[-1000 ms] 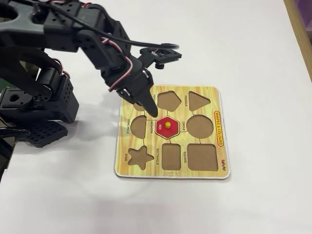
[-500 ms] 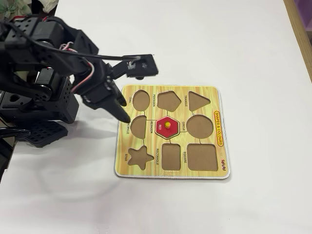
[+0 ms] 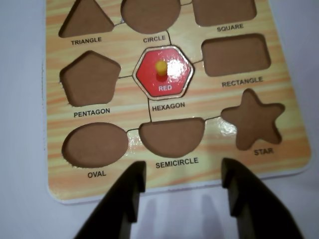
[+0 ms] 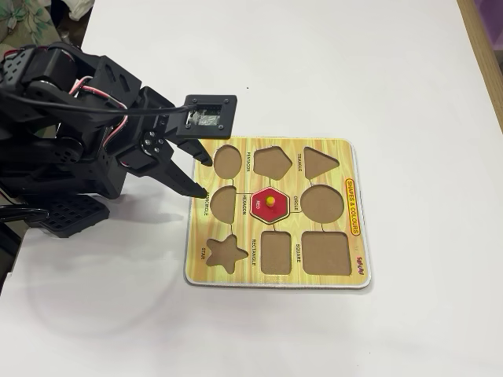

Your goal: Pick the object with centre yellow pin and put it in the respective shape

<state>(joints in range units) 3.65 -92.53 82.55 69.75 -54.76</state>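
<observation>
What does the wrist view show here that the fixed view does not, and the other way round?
Only the wrist view makes the board's labels easy to read, such as HEXAGON under the red hexagon piece, and shows both gripper fingertips spread apart, empty, at the board's near edge. Only the fixed view shows the arm, the white table and the whole shape board with its title strip. Both show the red piece seated in the hexagon recess, with every other recess empty.

Shape board (image 3: 60,124) top row cropped in wrist view.
</observation>
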